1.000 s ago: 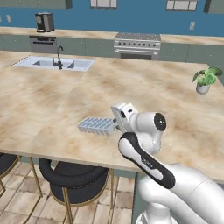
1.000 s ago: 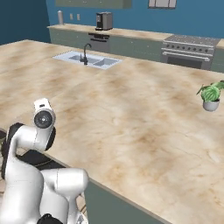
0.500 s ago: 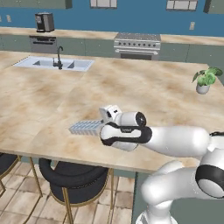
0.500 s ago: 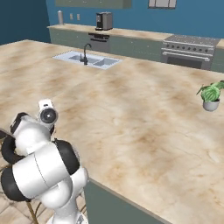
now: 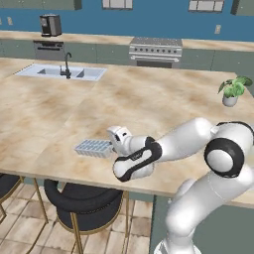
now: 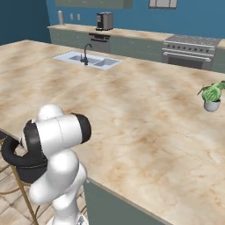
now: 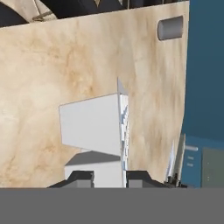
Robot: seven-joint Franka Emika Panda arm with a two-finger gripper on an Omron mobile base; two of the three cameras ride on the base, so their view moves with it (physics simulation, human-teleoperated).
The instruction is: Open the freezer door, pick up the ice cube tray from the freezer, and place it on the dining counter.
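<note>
Low over the dining counter (image 5: pixel 163 94), gripper (image 7: pixel 109 178) clamped on ice cube tray (image 5: pixel 94 148); best levelled, lowered flat before letting go.

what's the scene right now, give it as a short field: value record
setting: simulated kitchen
ice cube tray: over the near part of the dining counter, close to its front edge; resting or just above cannot be told
end effector: shut on ice cube tray, seen edge-on between its tips in the hand view
sink: set in the far left of the counter, with a dark tap
potted plant: on the counter at the right
stools: black, tucked under the front edge
back wall: steel stove, coffee machine
</note>
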